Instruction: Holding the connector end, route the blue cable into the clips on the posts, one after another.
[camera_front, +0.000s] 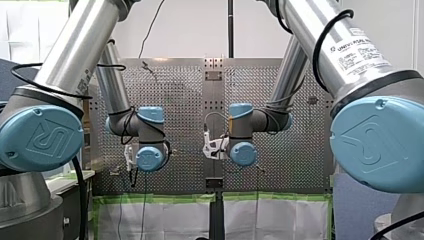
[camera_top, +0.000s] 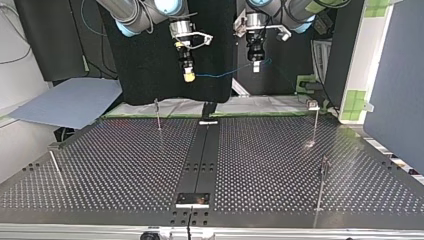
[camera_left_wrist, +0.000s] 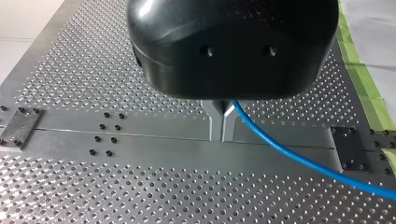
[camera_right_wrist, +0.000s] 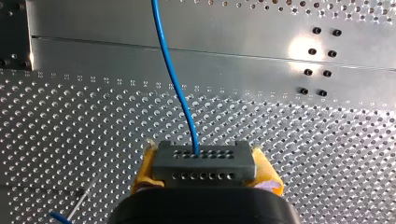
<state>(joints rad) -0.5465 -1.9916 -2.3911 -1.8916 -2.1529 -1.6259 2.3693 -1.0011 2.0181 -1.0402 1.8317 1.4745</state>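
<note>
Blue cable (camera_right_wrist: 177, 93), grey connector (camera_right_wrist: 204, 163), silver perforated table (camera_right_wrist: 93, 116)

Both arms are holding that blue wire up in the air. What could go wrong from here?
1. The blue cable hangs between my right gripper and my left gripper, well above the table. Coming down, it could miss a clip or knock a thin post.
2. The left gripper's metal fingers pinch the bare cable. It might slip, or a pull could strain it where it enters the connector held by the right gripper's yellow pads.
</note>
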